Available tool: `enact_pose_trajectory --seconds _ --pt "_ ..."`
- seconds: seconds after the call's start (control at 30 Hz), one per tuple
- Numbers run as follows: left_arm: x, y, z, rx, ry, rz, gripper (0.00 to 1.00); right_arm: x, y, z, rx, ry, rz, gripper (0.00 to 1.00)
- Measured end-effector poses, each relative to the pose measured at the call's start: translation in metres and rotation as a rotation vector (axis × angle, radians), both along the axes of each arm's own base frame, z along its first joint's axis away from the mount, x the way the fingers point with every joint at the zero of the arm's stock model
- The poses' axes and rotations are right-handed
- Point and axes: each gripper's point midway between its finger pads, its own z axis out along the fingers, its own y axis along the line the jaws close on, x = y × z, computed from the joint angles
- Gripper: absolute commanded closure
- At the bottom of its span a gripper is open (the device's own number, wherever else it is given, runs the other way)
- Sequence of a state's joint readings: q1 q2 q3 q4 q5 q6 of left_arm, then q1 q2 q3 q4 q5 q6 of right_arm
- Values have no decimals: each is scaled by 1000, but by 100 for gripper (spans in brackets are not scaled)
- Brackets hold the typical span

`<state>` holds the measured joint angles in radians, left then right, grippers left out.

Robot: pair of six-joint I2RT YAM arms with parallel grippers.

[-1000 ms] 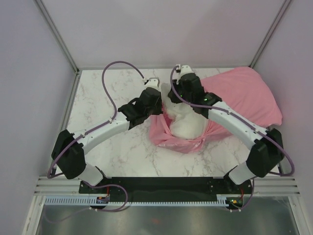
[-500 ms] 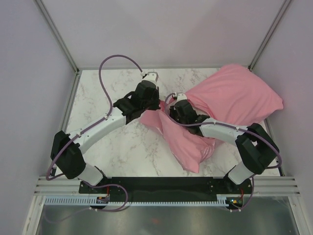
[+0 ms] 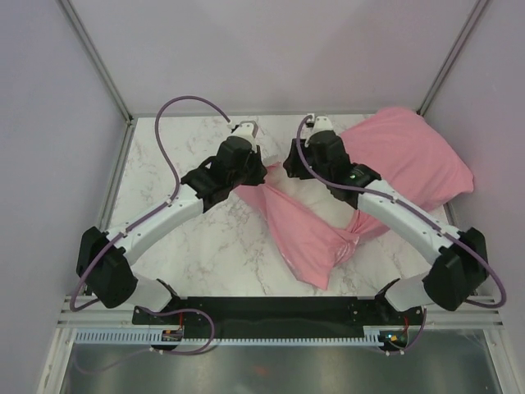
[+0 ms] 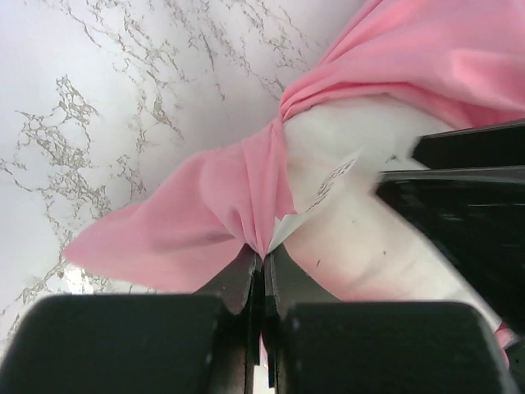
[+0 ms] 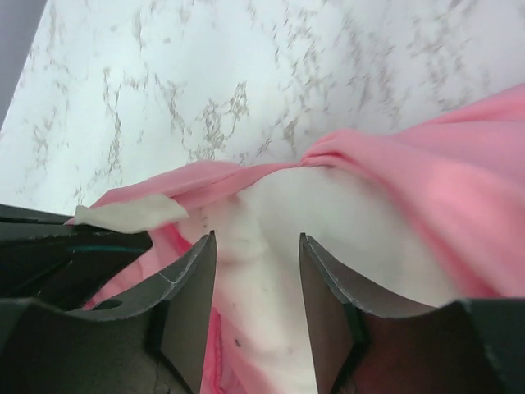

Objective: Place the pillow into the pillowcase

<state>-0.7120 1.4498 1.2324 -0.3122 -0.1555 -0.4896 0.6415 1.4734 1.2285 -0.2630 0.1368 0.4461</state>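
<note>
Your left gripper [image 4: 262, 264] is clamped tight on a gathered fold of the pink satin pillowcase [image 4: 205, 205], at the rim of its mouth. In the overhead view this is a little left of centre. Just right of that pinch the white pillow [image 4: 353, 222] shows bare in the opening. Its printed tag [image 4: 328, 182] lies close beside the closed fingertips, and the rest of the pillow is covered by the case.

Your right gripper [image 5: 254, 304] sits just to the right of the left one with its jaws apart. The exposed pillow end shows between its fingers [image 5: 194, 295], but these views do not settle whether they touch it.

From above you see the case in two parts. A slack, flat length runs from the grippers diagonally down toward lower centre-right. A full, puffy bulk fills the upper right, its long axis running from frame centre toward the right edge, with the mouth facing left at the grippers.

Everything lies on a white marble-patterned table [image 3: 180, 148] with grey veins. Pale lilac walls [image 3: 49, 123] enclose it, and metal frame posts [image 3: 94, 57] slant in at the back corners.
</note>
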Motion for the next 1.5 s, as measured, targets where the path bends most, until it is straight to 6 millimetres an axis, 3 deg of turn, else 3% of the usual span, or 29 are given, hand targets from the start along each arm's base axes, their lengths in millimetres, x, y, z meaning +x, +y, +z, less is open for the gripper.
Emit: enact_pose_trajectory --seconds 0.07,0.17,0.23,0.27,0.3,0.37,0.43,0.5,0.57,0.63,0.73,0.8,0.87,0.97,1.07,1.13,1.23,1.33,1.37,1.5 --pt "-1 2 5 -8 -10 2 98 -9 -19 28 12 -47 -28 46" --pt "-1 2 8 -14 -15 1 98 -27 -42 61 31 -116 -61 60" --pt "-1 2 8 -13 -14 1 98 -41 -60 67 32 -144 -95 68" --pt "-1 2 9 -14 -14 0 98 -46 -67 61 29 -145 -112 73" --pt "-2 1 11 -18 -15 -3 98 -51 -72 51 19 -133 -124 76" --pt "-4 -3 17 -28 -16 -20 98 -58 -79 7 -18 -67 -139 80" --pt "-6 -12 29 -43 -22 -41 98 -60 -79 -55 -76 34 -145 89" --pt "-6 -25 42 -55 -29 -68 98 -59 -74 -116 -123 139 -150 89" --pt "-8 -43 43 -50 -13 -99 98 -55 -62 -144 -130 170 -147 89" --pt "-5 -59 35 -29 16 -120 98 -52 -48 -139 -103 139 -132 89" --pt "9 -76 27 -19 33 -125 98 -53 -42 -113 -69 89 -122 86" --pt "20 -81 28 -24 30 -112 98 -56 -47 -88 -51 57 -128 75" --pt "31 -79 33 -36 22 -94 98 -63 -53 -61 -33 22 -124 58" --pt "51 -72 48 -69 -5 -55 98 -74 -66 -12 -4 -51 -120 49" --pt "77 -61 63 -90 -39 -3 98 -81 -81 24 -3 -106 -138 46" --pt "98 -57 74 -101 -68 35 98 -84 -89 34 -17 -121 -158 45" --pt "131 -50 87 -122 -98 79 97 -88 -103 29 -69 -107 -189 45" --pt "149 -36 87 -118 -107 113 45 -87 -115 15 -135 -73 -224 47" --pt "152 -31 86 -111 -107 120 34 -85 -118 10 -156 -60 -237 47" --pt "153 -14 83 -103 -105 140 28 -77 -123 -10 -223 -15 -263 48"
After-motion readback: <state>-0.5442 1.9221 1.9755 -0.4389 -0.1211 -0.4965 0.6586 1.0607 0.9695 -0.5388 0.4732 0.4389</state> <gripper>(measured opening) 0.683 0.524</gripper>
